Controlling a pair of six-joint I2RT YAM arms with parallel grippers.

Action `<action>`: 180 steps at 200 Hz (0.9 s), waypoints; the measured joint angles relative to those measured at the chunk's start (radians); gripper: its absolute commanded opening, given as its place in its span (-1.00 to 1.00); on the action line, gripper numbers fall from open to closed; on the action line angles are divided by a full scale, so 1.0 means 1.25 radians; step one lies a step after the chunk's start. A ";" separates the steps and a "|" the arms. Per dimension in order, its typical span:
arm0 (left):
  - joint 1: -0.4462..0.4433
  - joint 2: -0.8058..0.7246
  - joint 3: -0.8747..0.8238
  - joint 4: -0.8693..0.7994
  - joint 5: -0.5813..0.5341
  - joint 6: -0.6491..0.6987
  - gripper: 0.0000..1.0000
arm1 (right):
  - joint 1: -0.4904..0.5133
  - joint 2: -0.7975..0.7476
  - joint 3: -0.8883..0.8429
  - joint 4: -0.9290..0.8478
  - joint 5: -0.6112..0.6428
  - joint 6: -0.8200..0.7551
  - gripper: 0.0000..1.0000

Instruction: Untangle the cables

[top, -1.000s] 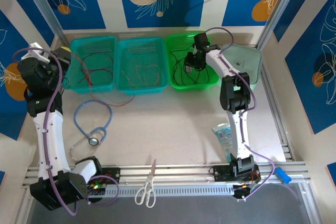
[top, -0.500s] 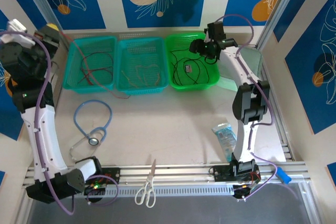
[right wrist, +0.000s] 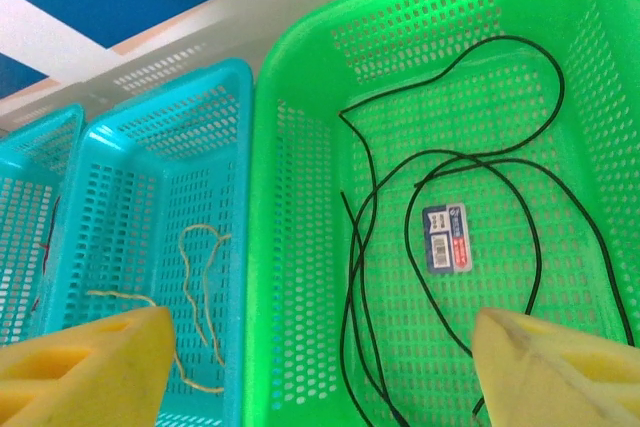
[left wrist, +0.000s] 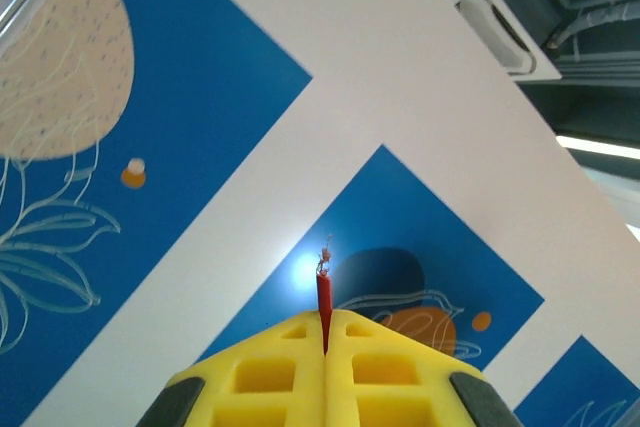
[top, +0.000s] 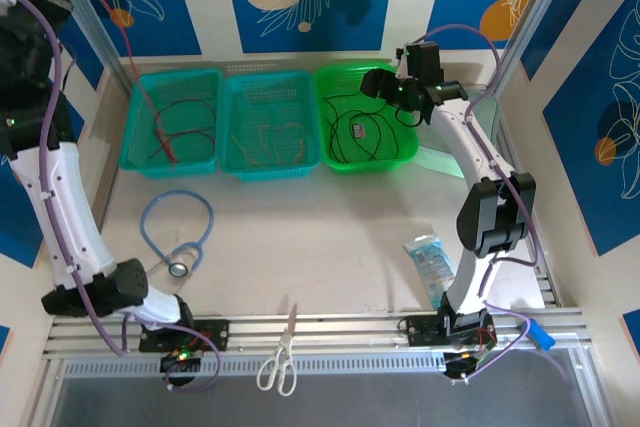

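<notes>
Left tool [left wrist: 325, 342] clenched the red cable [left wrist: 323, 297] high at far left; right tool [right wrist: 320, 362] hung released over the green basket [right wrist: 262, 247] holding the black cable [right wrist: 520, 39].

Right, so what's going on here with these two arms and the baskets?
The robot seems to be separating cables by colour. The left gripper, raised high, is shut on the end of a red cable that runs down into the left teal basket. The right gripper hangs open above the green basket, where a black cable lies loose. A yellow cable lies in the middle teal basket.
</notes>
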State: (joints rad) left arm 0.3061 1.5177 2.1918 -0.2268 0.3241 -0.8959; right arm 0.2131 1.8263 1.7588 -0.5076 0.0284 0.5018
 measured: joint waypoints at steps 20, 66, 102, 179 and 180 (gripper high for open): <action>-0.001 0.083 0.117 -0.025 -0.010 0.013 -1.00 | 0.003 -0.027 -0.025 0.003 -0.002 0.000 0.59; -0.001 0.201 0.210 -0.067 -0.021 0.034 -1.00 | 0.007 -0.092 -0.085 0.031 -0.012 0.005 0.61; -0.003 0.260 0.207 -0.096 -0.034 0.082 -1.00 | 0.007 -0.114 -0.106 0.038 -0.024 0.005 0.62; -0.136 0.259 -0.178 -0.107 -0.140 0.269 -1.00 | 0.007 -0.189 -0.147 0.032 -0.034 -0.003 0.62; -0.138 0.259 -0.181 -0.107 -0.141 0.271 -1.00 | 0.007 -0.190 -0.147 0.032 -0.035 -0.003 0.62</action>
State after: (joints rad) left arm 0.1341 1.8416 1.9652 -0.3599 0.1474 -0.5571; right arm 0.2222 1.5890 1.5745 -0.4679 -0.0151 0.4976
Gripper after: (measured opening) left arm 0.060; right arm 0.810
